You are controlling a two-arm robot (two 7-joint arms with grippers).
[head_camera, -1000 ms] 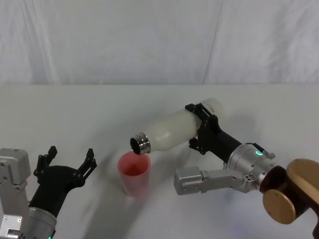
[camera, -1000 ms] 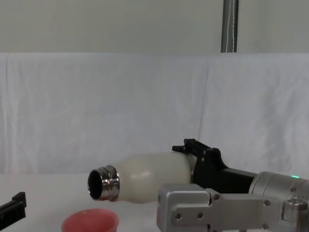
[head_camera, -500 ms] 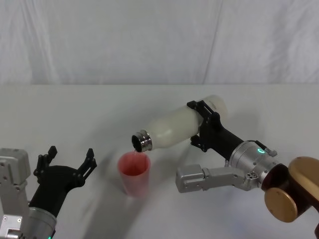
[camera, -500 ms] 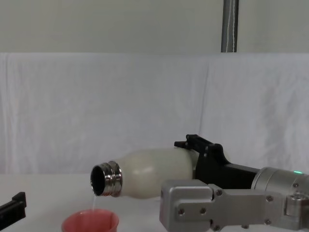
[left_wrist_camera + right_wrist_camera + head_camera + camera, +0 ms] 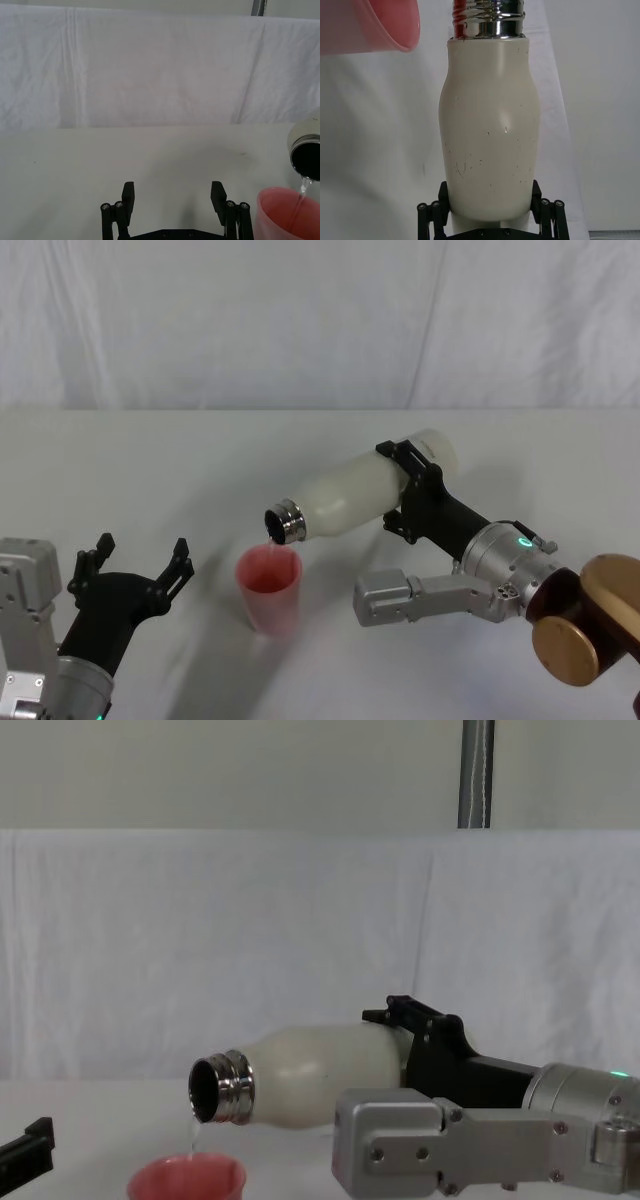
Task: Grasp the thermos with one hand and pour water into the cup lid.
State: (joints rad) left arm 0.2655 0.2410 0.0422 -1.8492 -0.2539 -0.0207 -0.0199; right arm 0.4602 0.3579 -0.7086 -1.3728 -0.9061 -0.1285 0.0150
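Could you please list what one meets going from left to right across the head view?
Left claw, open and idle → cup lid → thermos, tipped with its steel neck over the cup lid → right claw, shut on the thermos body.

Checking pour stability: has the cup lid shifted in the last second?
No. In the head view the cup lid sits at the same spot on the table, below the thermos mouth.

Cream thermos tipped, thin stream falling into upright pink cup lid
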